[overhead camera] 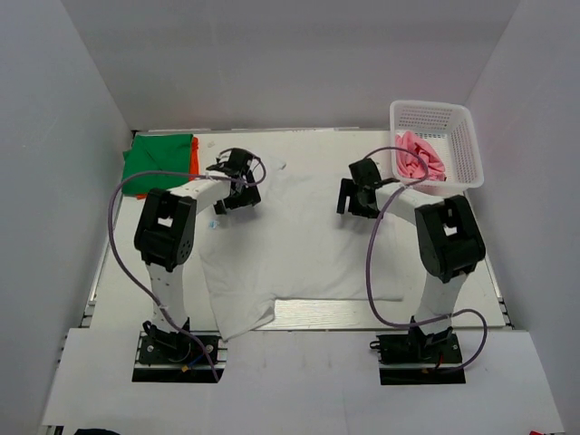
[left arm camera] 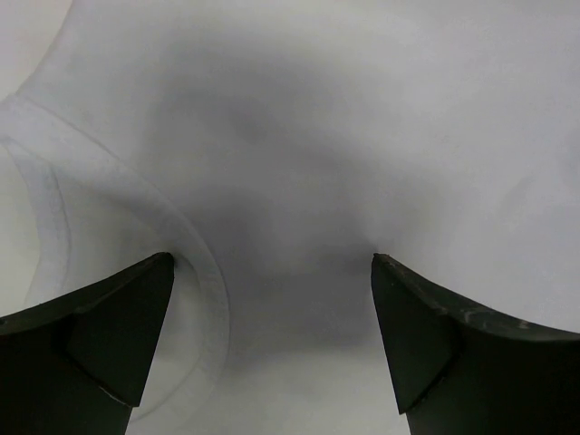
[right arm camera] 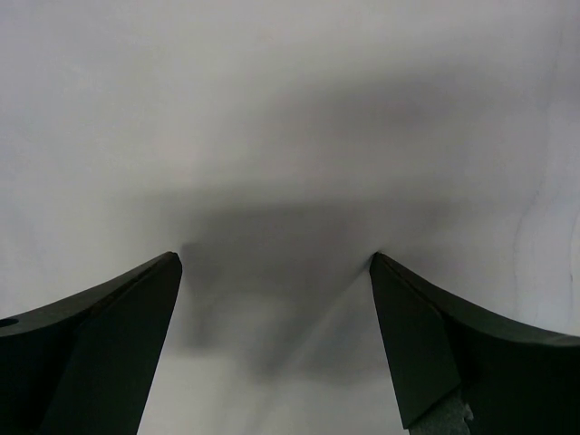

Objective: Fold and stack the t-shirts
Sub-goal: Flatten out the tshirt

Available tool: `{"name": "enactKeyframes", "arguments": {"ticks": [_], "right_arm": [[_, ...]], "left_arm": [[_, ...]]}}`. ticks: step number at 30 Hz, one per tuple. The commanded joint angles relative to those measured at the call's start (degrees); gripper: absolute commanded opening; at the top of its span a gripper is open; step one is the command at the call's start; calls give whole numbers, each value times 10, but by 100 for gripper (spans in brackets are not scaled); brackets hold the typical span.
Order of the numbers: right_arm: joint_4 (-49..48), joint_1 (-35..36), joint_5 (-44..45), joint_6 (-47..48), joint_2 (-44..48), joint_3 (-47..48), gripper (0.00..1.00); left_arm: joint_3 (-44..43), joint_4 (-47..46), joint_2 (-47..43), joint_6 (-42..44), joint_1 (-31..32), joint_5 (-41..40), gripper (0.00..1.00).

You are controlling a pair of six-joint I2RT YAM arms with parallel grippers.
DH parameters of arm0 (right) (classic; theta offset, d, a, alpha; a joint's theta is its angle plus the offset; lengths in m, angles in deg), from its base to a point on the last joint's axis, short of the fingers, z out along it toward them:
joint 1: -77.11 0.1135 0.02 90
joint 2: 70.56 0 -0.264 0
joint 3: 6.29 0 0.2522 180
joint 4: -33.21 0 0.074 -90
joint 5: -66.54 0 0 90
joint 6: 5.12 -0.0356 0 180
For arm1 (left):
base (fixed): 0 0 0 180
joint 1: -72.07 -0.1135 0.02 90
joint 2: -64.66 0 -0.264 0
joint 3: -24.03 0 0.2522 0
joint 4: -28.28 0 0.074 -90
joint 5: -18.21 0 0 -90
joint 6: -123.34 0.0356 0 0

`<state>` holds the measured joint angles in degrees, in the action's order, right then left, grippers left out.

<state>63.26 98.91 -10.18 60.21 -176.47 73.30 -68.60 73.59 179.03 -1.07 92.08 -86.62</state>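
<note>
L gripper & R gripper sat low over white t-shirt, both w/ jaws spread apart, gripping nothing.

The left arm and the right arm are built alike, with bulky matte-black joint housings joined by smooth white link tubes. Each stands on a black base plate, where small reddish and yellow wires show at the foot. A thin purple-grey cable loops loosely along each arm. The left gripper and the right gripper are black throughout. In the wrist views, the left fingers and the right fingers are dark wedges that taper to blunt tips and have flat inner faces. One right finger carries a pale scuffed patch low down.
</note>
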Motion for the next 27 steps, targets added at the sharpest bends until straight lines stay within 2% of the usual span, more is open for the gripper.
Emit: {"name": "enactKeyframes", "arguments": {"ticks": [1,7,9,12,16,17,18,19,20,22,23,25,26,27], "right_arm": [[19,-8,-2,-11,-61,74,90],[45,-19,-4,0,-165,209,90],[44,-23,-4,7,-176,235,90],[52,-22,-11,38,-184,314,90],[49,-17,-16,68,-129,321,90],[48,-15,-18,71,-116,312,90],[30,-14,-19,72,-64,270,90],[25,-12,-28,71,-46,251,90],[-5,-11,-29,64,17,204,90],[-27,-11,-33,53,57,130,90],[-33,-9,-37,40,98,85,90],[-39,-10,-42,10,170,22,90],[-38,-10,-46,2,184,-16,90],[-41,-10,-44,-22,200,-52,90]], "left_arm": [[-73,35,58,-9,-15,-7,100],[-228,77,170,-4,-51,20,100],[-281,84,183,4,-57,28,100],[-347,92,183,23,-63,35,100],[-378,98,133,62,-63,28,100],[-348,98,112,68,-57,28,100],[-325,98,88,68,-52,28,100],[-295,90,29,68,-52,23,100],[-219,80,-6,61,-46,23,100],[-125,61,-82,42,-46,50,100],[-24,48,-161,16,-46,60,100],[72,20,-241,-12,-46,92,100],[158,12,-312,-36,-46,123,100],[197,5,-348,-47,-46,138,100]]}}
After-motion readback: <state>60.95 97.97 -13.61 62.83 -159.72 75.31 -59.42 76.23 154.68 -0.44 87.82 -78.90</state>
